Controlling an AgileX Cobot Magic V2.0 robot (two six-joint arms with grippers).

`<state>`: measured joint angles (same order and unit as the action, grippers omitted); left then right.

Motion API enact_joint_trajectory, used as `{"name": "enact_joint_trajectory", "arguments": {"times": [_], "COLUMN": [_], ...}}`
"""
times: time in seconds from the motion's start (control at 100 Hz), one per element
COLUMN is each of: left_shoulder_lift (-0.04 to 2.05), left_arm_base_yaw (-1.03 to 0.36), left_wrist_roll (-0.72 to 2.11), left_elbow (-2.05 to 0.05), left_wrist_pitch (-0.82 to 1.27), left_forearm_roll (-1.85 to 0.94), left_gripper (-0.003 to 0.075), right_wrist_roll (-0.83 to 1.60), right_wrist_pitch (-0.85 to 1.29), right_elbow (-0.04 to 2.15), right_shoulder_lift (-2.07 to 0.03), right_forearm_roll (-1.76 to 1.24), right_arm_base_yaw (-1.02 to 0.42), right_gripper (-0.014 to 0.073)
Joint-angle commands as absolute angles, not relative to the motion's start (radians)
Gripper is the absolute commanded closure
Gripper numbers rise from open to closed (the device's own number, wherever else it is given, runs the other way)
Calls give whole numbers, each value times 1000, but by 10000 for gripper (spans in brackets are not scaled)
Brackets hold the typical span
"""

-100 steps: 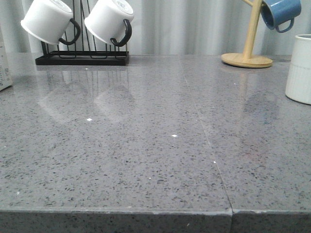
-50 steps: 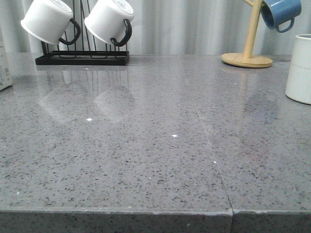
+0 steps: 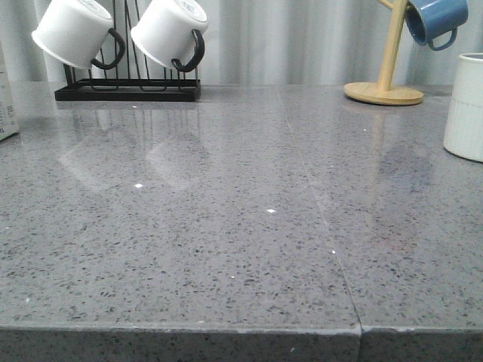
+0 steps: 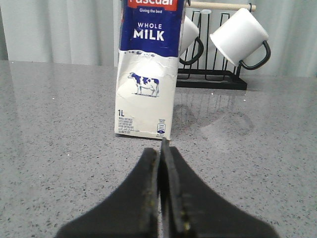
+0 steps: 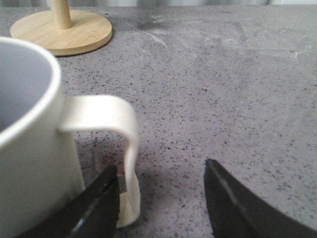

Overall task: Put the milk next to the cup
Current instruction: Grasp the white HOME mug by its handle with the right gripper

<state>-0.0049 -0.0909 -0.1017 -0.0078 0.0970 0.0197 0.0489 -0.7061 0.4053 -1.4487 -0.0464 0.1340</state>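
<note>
The milk (image 4: 148, 74) stands upright on the grey counter, white below and dark blue on top with "WHOLE MILK" and a cow. In the front view only its edge (image 3: 6, 105) shows at the far left. My left gripper (image 4: 161, 151) is shut and empty, a short way in front of the carton, not touching it. The cup (image 5: 29, 148) is a white mug at the right edge of the front view (image 3: 466, 105). My right gripper (image 5: 161, 168) is open, with the cup's cream handle (image 5: 126, 148) between its jaws, close to one finger (image 5: 106, 198). Neither gripper shows in the front view.
A black rack (image 3: 128, 90) at the back left holds two plain white mugs (image 3: 75, 30) with black handles. A wooden stand (image 3: 385, 90) at the back right carries a blue mug (image 3: 434, 19). A seam (image 3: 317, 204) runs across the counter.
</note>
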Motion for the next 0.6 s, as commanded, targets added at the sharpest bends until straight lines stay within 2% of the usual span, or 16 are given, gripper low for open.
{"name": "enact_joint_trajectory", "arguments": {"times": [0.0, 0.05, 0.24, 0.33, 0.59], "left_shoulder_lift": [-34, -34, -34, -34, -34], "left_arm_base_yaw": [-89, -89, -89, -89, -89], "left_wrist_roll": [-108, -108, -108, -108, -108], "left_elbow": [54, 54, 54, 54, 54], "left_wrist_pitch": [26, 26, 26, 26, 26], "left_forearm_roll": [22, 22, 22, 22, 22], "left_gripper": [741, 741, 741, 741, 741], "right_wrist_roll": [52, 52, 52, 52, 23], "right_wrist_pitch": [-789, -789, -791, -785, -727], "right_elbow": [451, 455, 455, 455, 489], "right_shoulder_lift": [-1454, -1463, -1463, -1463, -1426], "right_forearm_roll": [-33, -33, -33, -33, -31], "right_arm_base_yaw": [142, 142, 142, 142, 120], "right_gripper": [229, 275, 570, 657, 659]}}
